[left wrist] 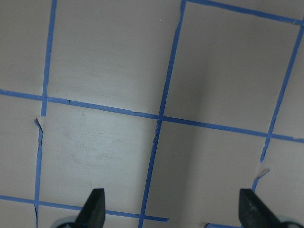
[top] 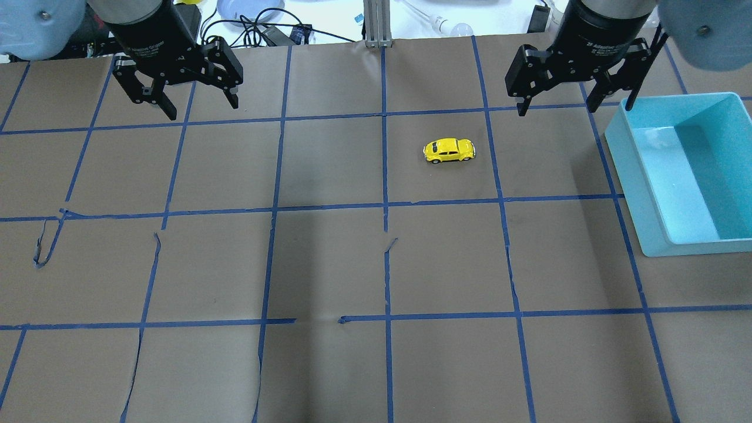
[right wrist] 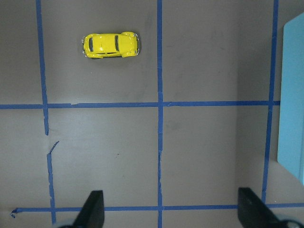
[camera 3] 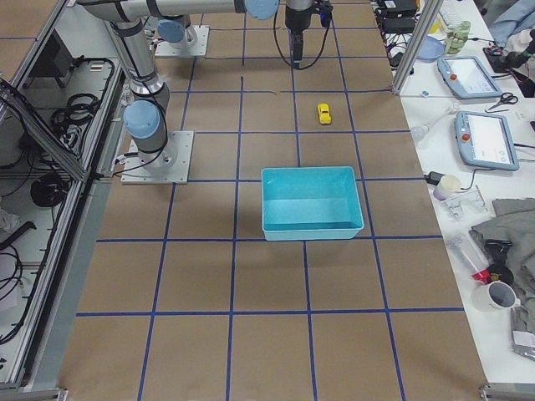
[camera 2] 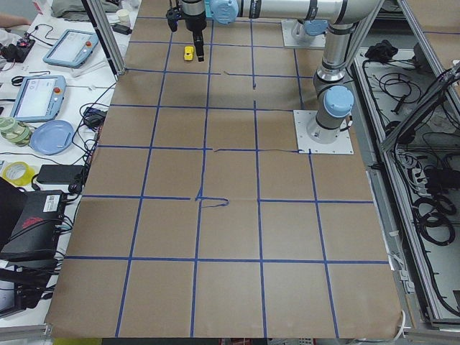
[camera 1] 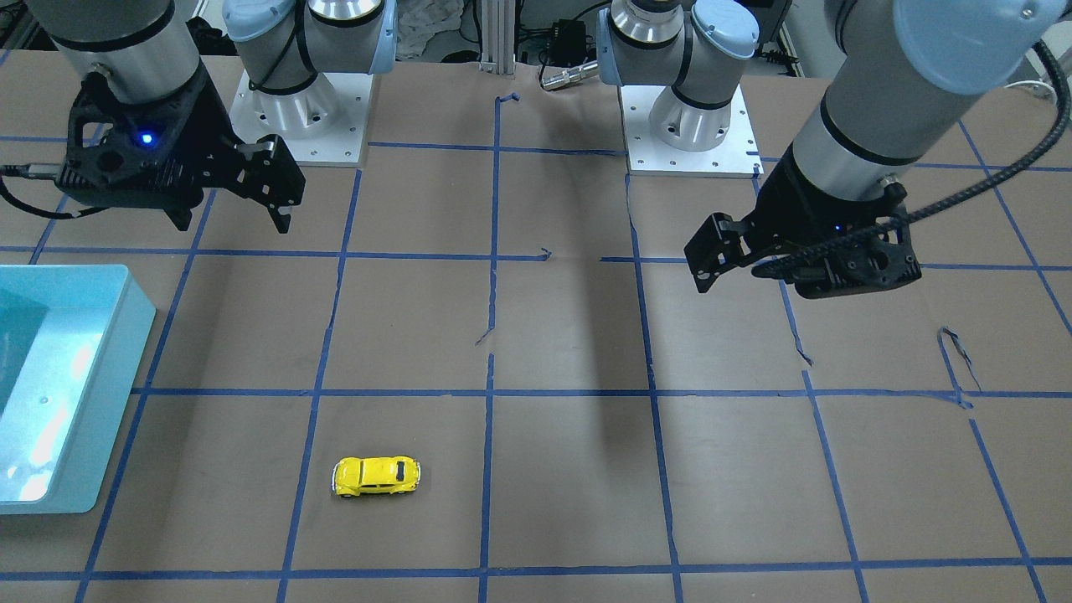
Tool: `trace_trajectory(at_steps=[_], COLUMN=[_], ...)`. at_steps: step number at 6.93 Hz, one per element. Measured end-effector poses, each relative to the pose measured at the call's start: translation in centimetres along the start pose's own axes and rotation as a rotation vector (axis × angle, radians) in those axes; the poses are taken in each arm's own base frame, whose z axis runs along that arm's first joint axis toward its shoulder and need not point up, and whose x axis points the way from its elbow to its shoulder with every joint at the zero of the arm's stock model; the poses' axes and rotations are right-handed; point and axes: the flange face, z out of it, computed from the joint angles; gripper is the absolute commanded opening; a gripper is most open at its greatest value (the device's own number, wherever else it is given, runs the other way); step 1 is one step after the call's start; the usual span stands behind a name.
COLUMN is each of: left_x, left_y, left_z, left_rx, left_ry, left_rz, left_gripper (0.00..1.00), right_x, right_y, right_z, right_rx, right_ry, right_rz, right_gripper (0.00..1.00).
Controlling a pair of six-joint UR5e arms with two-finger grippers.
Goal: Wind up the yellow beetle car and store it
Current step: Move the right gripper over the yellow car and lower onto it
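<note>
**Car untouched, both claws wide and empty**

In the overhead view, the left gripper (top: 202, 110) hangs above the table (top: 329, 264), jaws spread wide and holding nothing, well apart from the car. The car (top: 449, 150) stands on its wheels, side-on, inside a taped square near the right gripper (top: 557, 108). That gripper is also fully open and empty, probably ready for the pick. The bin (top: 623, 158) sits at the right edge beside that arm, likely placed there so storing needs only a short carry.
</note>
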Motion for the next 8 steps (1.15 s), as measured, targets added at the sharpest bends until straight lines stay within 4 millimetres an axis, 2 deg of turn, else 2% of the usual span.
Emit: trace_trajectory(at_steps=[1,2,4,5,6,8], left_x=[0.0,0.0,0.0,0.0,-0.1,-0.2], left_y=[0.7,1.3,2.5,3.0,3.4,3.7], left_z=[-0.4,-0.5,0.4,0.8,1.1,1.2], left_rx=[0.006,0.007,-0.009,-0.018,-0.023,-0.024], left_ry=[-0.014,-0.020,-0.016,-0.018,-0.022,-0.024], left_rz=[0.044,0.061,0.068,0.069,0.070,0.068], left_gripper=[1.00,1.00,1.00,1.00,1.00,1.00], right_x=[0.0,-0.1,-0.7,-1.5,-2.9,-6.4], right_y=[-2.3,-5.5,-12.0,-13.7,-14.4,-14.7], right_z=[2.1,4.5,10.7,13.6,16.1,20.7], right_rx=[-0.027,-0.025,0.067,0.093,0.112,0.151], right_ry=[-0.001,-0.002,0.000,-0.017,-0.045,-0.047], right_rz=[-0.032,-0.076,-0.234,-0.384,-0.585,-0.944], right_gripper=[1.00,1.00,1.00,1.00,1.00,1.00])
